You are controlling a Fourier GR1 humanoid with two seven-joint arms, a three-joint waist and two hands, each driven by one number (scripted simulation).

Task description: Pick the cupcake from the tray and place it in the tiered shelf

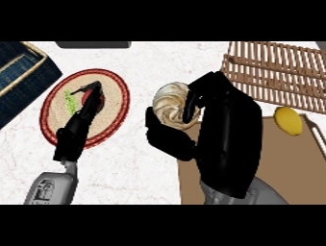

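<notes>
Cupcake (171,106) sits in your right hand (194,120), fingers and thumb curled round it, held above the counter (137,168) just left of the tray (293,163). Tiered shelf (282,74) stands beyond, upper right. Lemon (288,120) lies on the tray. Your left hand (80,120), fingers straight, hangs over the round plate (116,115); dark basket (13,81) far left.

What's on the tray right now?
A lemon lies on the tray. The right hand, curled round the cupcake, and its forearm cover the tray's left part, so anything beneath is hidden.
</notes>
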